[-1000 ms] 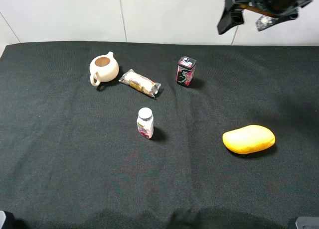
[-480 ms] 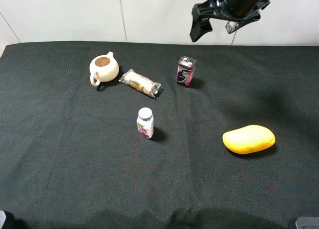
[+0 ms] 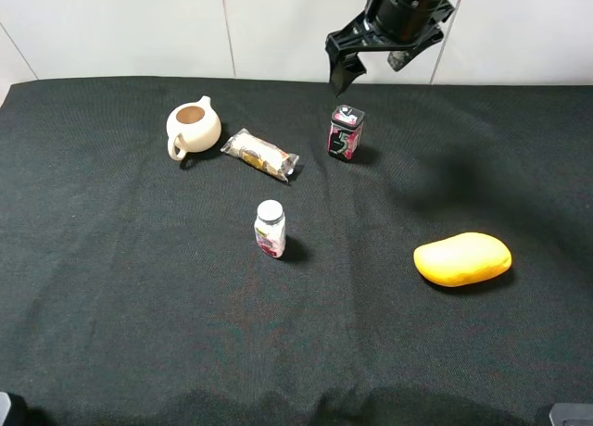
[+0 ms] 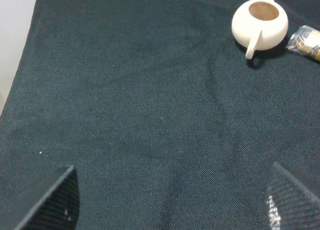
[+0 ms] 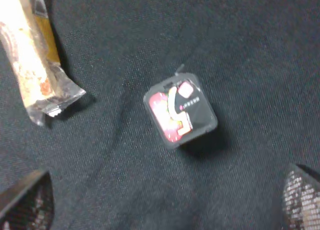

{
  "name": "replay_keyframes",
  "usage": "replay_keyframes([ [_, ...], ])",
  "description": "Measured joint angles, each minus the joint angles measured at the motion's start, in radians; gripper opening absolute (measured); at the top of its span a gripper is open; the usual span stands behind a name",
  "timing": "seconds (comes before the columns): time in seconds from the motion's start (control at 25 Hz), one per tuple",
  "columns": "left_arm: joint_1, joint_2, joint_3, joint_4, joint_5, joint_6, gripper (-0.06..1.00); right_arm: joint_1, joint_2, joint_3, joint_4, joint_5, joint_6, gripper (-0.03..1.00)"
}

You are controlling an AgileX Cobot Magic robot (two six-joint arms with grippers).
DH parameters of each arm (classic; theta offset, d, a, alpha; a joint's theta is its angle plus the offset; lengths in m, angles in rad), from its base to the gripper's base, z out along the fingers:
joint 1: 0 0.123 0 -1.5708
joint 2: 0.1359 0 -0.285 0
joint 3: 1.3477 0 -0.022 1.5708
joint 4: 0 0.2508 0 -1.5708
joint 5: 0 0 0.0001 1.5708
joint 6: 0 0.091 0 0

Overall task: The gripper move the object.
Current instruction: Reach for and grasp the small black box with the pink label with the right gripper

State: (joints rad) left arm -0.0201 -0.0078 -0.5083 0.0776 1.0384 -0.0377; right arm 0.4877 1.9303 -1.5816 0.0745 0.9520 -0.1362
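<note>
Exterior high view: the right gripper [image 3: 369,69] hangs in the air over the far edge of the table [image 3: 111,287], just above and behind the tin [image 3: 346,133]. Its jaws are spread wide and hold nothing. One finger [image 3: 339,78] points down close over the tin's top, but does not touch it.

The tin stands upright on the black cloth, right of centre towards the far side. A snack packet [image 3: 264,155] lies to its left, and a cream teapot [image 3: 193,127] sits further left, just beside the packet. A small white-capped bottle [image 3: 270,229] stands nearer the middle of the table, well apart from the tin. A yellow mango-shaped thing [image 3: 462,258] lies on the right side.

The right wrist view looks straight down on the tin [image 5: 180,111], showing its black top with pink-red markings. The tin lies between the two fingertips of the right gripper [image 5: 165,202], which are far apart and clear of it. The packet [image 5: 35,65] lies off to one side.

The left wrist view shows the left gripper [image 4: 172,205] wide open over bare cloth, gripping nothing, with the teapot [image 4: 260,22] and one end of the packet [image 4: 306,40] beyond it.
</note>
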Motion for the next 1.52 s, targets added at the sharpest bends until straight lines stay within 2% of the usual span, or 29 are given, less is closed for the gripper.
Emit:
replay_keyframes([
  [0.64,0.000,0.000,0.000,0.000,0.000,0.000,0.79,0.006,0.084,-0.018,0.002,-0.042,-0.369,0.69],
  [0.96,0.000,0.000,0.000,0.000,0.000,0.000,0.79,0.006,0.121,-0.021,0.002,-0.119,-0.398,0.69],
  [1.52,0.000,0.000,0.000,0.000,0.000,0.000,0.79,-0.034,0.140,-0.022,0.035,-0.090,-0.421,0.69],
])
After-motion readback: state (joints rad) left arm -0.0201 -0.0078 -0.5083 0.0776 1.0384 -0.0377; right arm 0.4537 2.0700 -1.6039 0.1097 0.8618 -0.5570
